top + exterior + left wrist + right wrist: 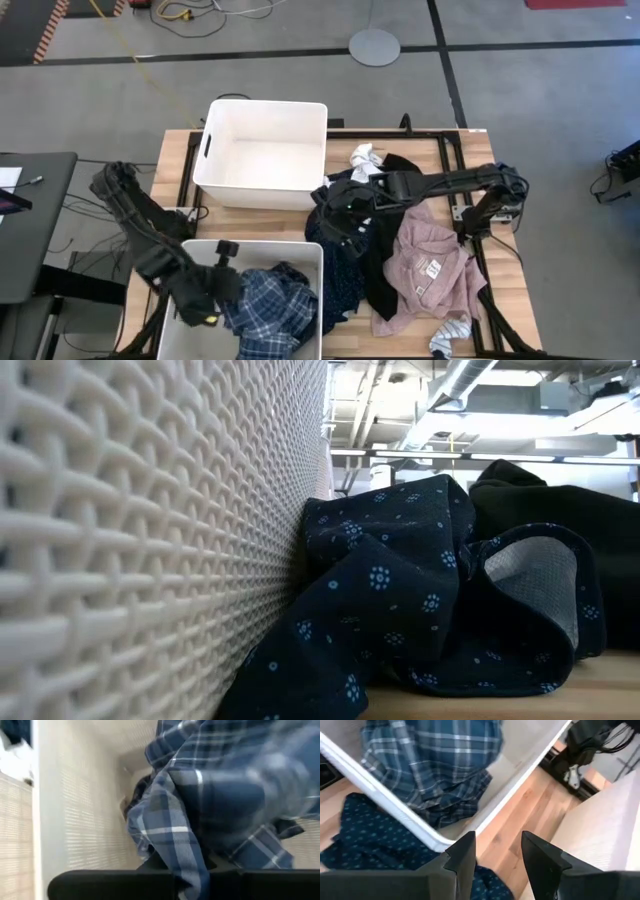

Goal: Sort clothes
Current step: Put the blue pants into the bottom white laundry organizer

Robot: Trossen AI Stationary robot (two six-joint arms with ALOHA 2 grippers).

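Your right gripper (496,851) hangs over the left edge of the cloth pile, fingers parted with nothing between them. That gap suits a grab at loose cloth, and the navy dotted piece (365,837) lies just under and beside the fingers, bunched against the near bin's corner. In the high view this gripper (338,203) sits at the edge of the pile, where the dotted piece (335,265) is closest to the bin, so it looks like the next one to lift over the rim.

Your left gripper (205,300) is above the near bin (262,248), closed tight. The left wrist view shows the plaid shirt (210,805) pressed right up against the fingers, with a fold running down between them, so it appears to hold the shirt, probably to drop it into the bin. I judge that garment as good as sorted.

The far bin (262,110) holds nothing yet. On the table, the black piece (385,262) lies between the dotted one and the pink shirt (432,265). A white sock (363,157) rests near the far bin and a striped sock (450,335) at the near edge. Most of the sorting is left to do.
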